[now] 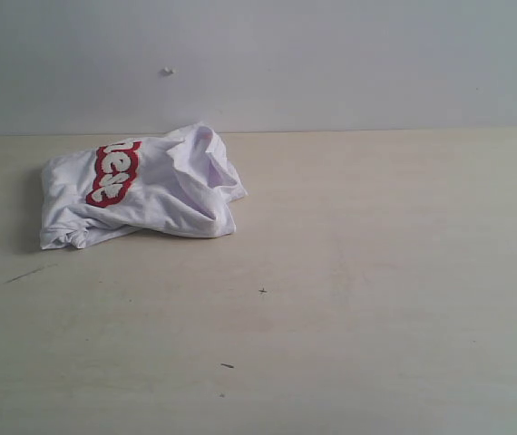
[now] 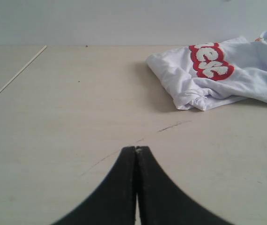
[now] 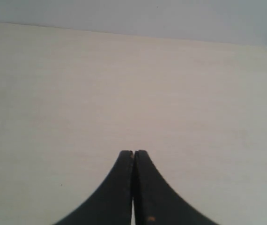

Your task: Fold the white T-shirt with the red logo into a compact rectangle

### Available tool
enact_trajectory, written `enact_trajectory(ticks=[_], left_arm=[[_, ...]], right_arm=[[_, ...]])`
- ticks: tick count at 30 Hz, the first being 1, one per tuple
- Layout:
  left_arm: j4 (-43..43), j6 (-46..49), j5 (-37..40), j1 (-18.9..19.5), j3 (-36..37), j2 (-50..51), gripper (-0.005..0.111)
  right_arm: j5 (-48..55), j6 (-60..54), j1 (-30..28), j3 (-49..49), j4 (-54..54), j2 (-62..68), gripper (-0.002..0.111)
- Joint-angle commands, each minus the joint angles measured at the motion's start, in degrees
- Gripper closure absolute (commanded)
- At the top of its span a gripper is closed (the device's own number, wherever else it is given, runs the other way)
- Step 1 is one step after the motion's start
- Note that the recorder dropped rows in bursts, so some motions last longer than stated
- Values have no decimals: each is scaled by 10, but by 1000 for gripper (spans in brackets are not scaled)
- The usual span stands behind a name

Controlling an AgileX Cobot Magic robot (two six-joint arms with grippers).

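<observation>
Shirt: crumpled white cotton T-shirt [image 1: 154, 195], bunched in a heap on the pale wooden worktop [image 1: 376, 272], towards its far edge
Logo: red fuzzy patch [image 1: 113, 172] with puffy white letters, face up on the heap, partly folded away
Left tool [image 2: 136, 149]: black tips pressed together, holding nothing, above the worktop, apart from the shirt
Right tool [image 3: 133, 152]: black tips pressed together, holding nothing, above bare worktop

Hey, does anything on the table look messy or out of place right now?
Yes. The white T-shirt lies in a crumpled heap at the back left of the table in the exterior view, not spread flat. Its red logo is creased, with only some letters showing.
</observation>
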Motion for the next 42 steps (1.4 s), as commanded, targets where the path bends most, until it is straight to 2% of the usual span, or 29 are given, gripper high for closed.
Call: enact_trajectory(ticks=[1,10,16,20,42], left_arm=[[-5,-1,-6,-3,1,-2,104],[-5,-1,-6,-3,1,-2,104],[-5,-1,-6,-3,1,-2,104],[-4,-1,-6,-3,1,-2,104],[-4,-1,-6,-3,1,-2,104]], right_arm=[[16,5,1,3,-3,-40,108],[87,19,1,3,-3,-173,108],[100,40,1,3,-3,-173,108],[103,-11,1,3,-3,-173,108],[108,-5,1,3,-3,-173,108]])
